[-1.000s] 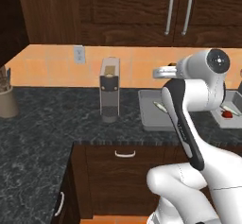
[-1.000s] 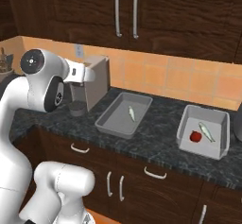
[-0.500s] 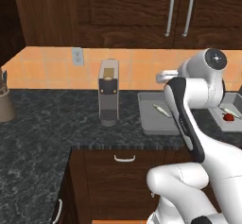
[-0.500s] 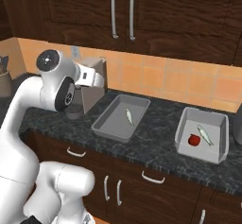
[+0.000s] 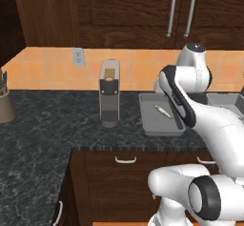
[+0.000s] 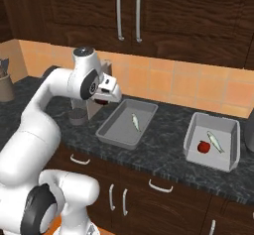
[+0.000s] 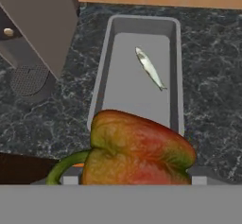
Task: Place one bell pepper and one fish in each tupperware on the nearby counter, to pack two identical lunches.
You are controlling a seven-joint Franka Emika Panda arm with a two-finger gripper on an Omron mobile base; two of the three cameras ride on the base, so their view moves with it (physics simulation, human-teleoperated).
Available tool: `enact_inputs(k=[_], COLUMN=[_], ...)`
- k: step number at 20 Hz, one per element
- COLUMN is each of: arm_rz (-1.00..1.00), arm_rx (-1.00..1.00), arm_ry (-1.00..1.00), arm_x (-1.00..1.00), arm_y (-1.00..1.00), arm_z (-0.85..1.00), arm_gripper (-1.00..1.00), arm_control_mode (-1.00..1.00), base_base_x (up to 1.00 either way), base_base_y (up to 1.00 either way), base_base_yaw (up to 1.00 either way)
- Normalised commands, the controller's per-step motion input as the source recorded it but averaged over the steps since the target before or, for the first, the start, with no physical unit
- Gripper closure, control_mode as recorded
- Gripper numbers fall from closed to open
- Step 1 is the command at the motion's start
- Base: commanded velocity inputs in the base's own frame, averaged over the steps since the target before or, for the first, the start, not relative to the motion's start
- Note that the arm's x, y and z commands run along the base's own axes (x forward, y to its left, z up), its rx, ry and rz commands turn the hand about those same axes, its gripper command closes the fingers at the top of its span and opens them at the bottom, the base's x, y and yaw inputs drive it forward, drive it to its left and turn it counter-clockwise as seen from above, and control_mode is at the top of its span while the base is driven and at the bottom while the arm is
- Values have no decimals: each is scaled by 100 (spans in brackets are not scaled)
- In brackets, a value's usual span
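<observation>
Right base view: two trays, two fish, two peppers

Right base view counts two tupperware trays on the worktop (image 6: 163,152). The near tupperware (image 6: 115,134) lies at the centre and holds one fish (image 6: 135,122) and nothing else. The far tupperware (image 6: 194,131) sits well apart at 3 o'clock, holding a second fish (image 6: 216,142) with one red bell pepper (image 6: 203,147) just beside it at 9 o'clock.

A second bell pepper (image 7: 137,152), red shading to green and yellow with a curved green stem, sits low in the hand view. The pincer (image 6: 104,99) is pinching this pepper between its fingers, poised over the near tray's end. In the hand view the pepper hangs over the tray's near end, with the lone fish lying at 12 o'clock from it on the tray floor.

One grey coffee machine (image 5: 109,99) stands on the worktop at 9 o'clock of the near tray, apart from it. One brown utensil holder (image 5: 5,107) stands far off at 9 o'clock in the left base view.
</observation>
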Motion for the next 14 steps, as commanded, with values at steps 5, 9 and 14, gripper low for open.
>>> enact_inputs(k=[5, 9, 14], arm_rz=[0, 5, 8], arm_rx=[0, 0, 0], arm_ry=[26, 13, 8], arm_x=[52, 70, 67], arm_y=[-32, -12, -1], arm_z=[-77, -100, -77], arm_gripper=[100, 100, 100], arm_control_mode=[-100, -100, -100], base_base_x=[0, 0, 0], base_base_y=[0, 0, 0], base_base_yaw=[0, 0, 0])
